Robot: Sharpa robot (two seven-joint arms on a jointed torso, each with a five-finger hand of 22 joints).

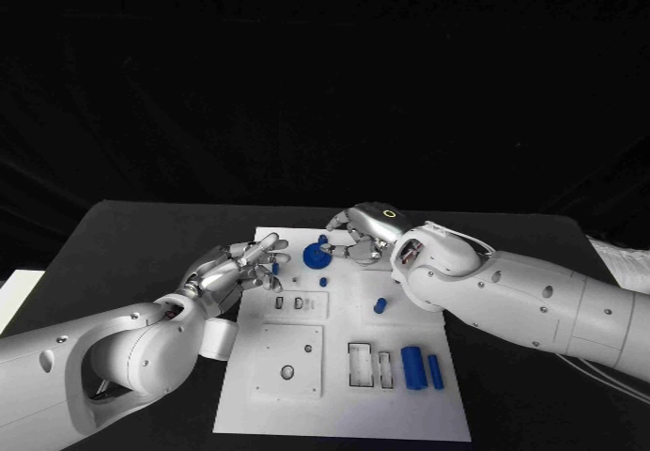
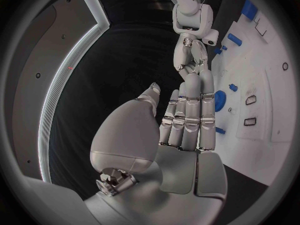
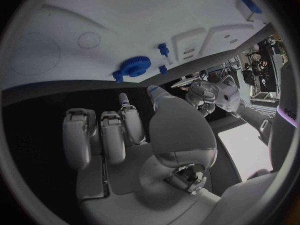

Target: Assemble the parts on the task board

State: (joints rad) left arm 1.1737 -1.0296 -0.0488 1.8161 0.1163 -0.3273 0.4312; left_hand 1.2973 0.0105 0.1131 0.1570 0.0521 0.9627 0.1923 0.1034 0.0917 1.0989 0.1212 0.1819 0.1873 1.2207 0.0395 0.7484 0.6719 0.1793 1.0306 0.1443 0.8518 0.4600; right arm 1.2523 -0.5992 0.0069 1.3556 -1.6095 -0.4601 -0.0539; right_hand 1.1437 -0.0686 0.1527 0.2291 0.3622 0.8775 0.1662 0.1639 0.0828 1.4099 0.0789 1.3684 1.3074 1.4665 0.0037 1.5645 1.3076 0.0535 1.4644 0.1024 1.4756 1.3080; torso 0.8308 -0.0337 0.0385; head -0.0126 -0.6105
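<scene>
My right hand [image 1: 361,235] hovers by the blue gear [image 1: 317,256] near the top of the white task board [image 1: 407,413], fingers curled, gripping nothing. My left hand [image 1: 241,268] hovers part open at the board's left edge. Blue cylinder [image 1: 413,367] lower right.

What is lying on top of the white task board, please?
On the task board lie a blue gear, several small blue pieces and two blue cylinders. The right hand covers the far edge, so parts there cannot be seen.

left hand [image 1: 241,268] hides part of task board [image 1: 407,404].
</scene>
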